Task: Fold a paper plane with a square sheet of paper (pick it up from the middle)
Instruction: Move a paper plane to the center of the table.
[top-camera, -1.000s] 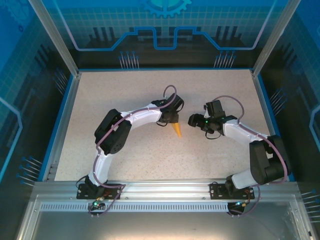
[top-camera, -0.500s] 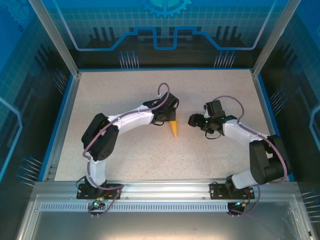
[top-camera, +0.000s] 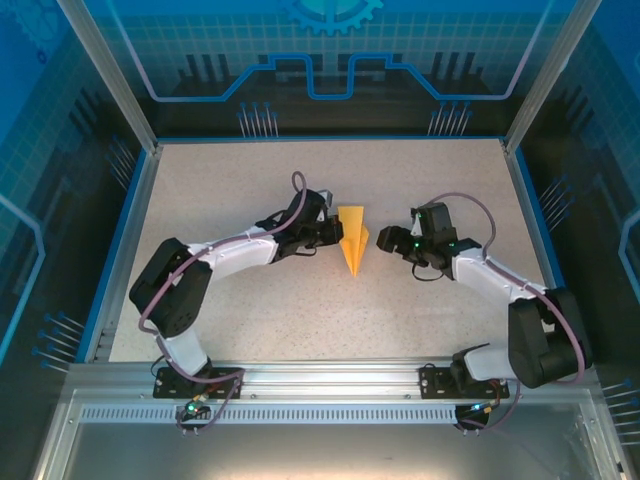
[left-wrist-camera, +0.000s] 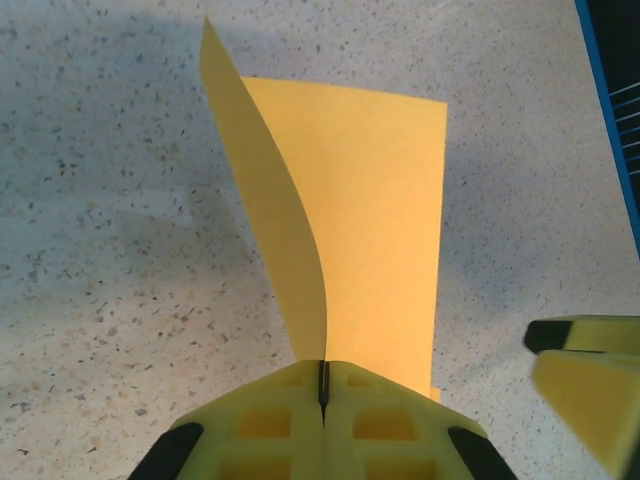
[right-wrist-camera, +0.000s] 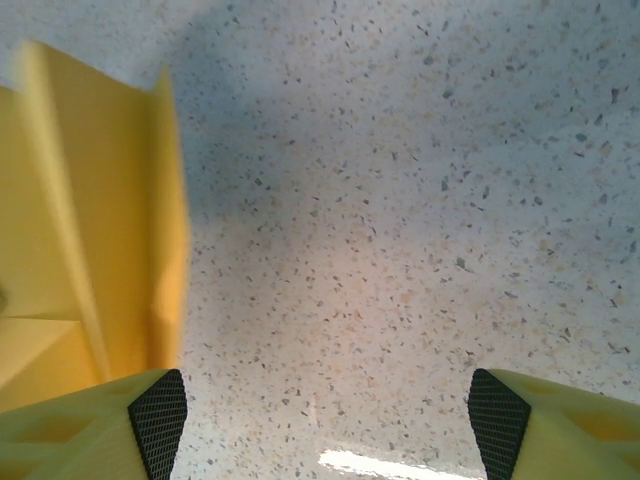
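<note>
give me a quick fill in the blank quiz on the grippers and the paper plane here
1. The left gripper is ___ on the plane.
2. The right gripper is ___, gripping nothing.
3. In the top view the plane sits ___ the two grippers.
4. Its pointed tip faces the ___ edge of the table.
Missing words: shut; open; between; near.
</note>
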